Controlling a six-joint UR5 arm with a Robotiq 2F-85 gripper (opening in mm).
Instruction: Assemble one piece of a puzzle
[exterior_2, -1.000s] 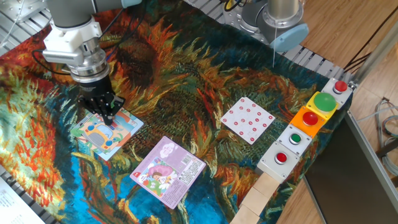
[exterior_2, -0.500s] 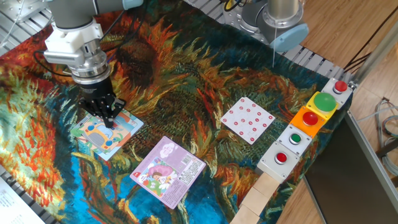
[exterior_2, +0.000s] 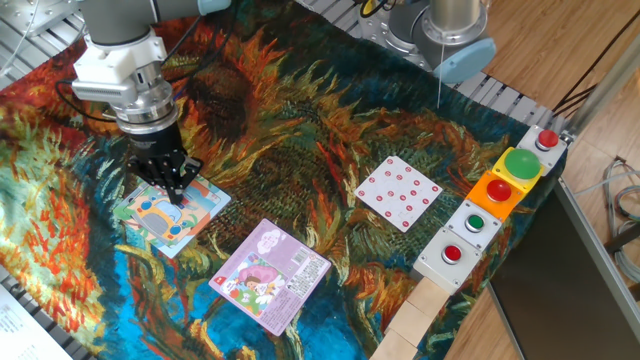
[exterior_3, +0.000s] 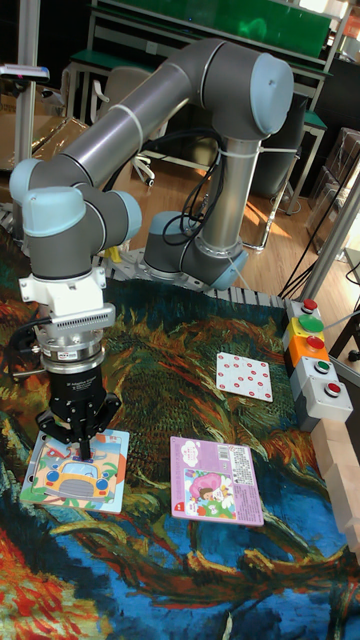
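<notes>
Over the puzzle (exterior_2: 168, 211) (exterior_3: 77, 470), the end effector (exterior_2: 176, 194) (exterior_3: 85, 452) presses down, fingers nearly closed.

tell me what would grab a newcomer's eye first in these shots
The loud sunflower-painting tablecloth covers the whole table. At its left, the big grey arm's gripper points down at a slant onto the top edge of the puzzle, fingers drawn close together. Along the right edge runs a row of button boxes, the large green button standing out.
</notes>
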